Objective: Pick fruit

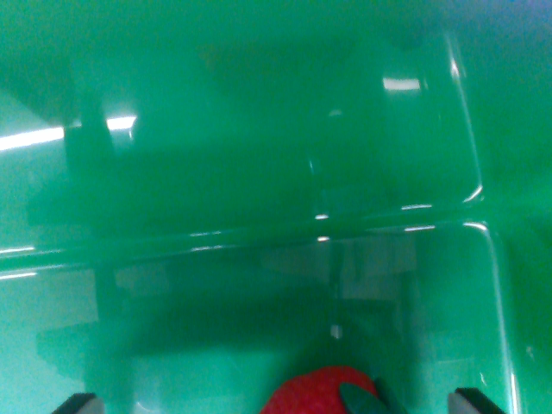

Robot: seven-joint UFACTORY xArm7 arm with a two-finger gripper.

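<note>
We're low over the green tray (259, 233), lining up on the strawberry (315, 392). It sits between our fingertips, toward the wrist view's right. Gripper (276, 401) spread wide, nothing held yet.

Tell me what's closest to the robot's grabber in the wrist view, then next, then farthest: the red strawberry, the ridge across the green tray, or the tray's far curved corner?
From the gripper:
1. Red strawberry, bottom centre, between the fingers.
2. Tray ridge, across the middle.
3. Far curved corner, upper right.
</note>
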